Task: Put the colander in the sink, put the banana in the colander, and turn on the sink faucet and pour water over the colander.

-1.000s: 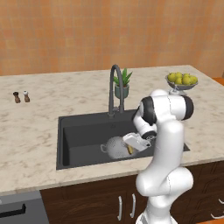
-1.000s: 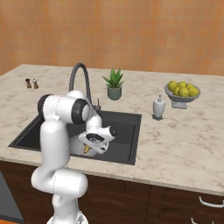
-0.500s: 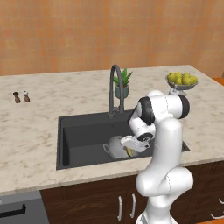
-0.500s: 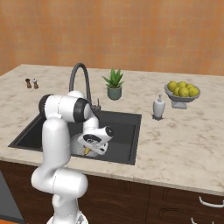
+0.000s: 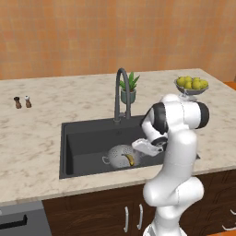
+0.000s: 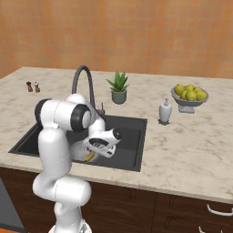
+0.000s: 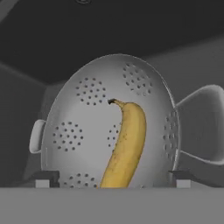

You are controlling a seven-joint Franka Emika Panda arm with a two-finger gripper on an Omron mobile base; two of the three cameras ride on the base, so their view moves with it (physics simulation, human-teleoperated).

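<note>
Hand view shows the colander (image 7: 109,127) in the black sink (image 7: 131,30), the banana (image 7: 127,146) lying inside it. Both finger tips (image 7: 43,179) stand wide apart, either side of the banana's lower end, touching nothing.

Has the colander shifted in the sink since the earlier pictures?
Yes. The colander lies a little further left in the sink, below and just right of the faucet base.

Matt perforated metal colander (image 7: 87,131), smooth yellow banana (image 7: 127,144), matt black sink (image 5: 85,138), polished stone-look counter (image 5: 41,124)
</note>
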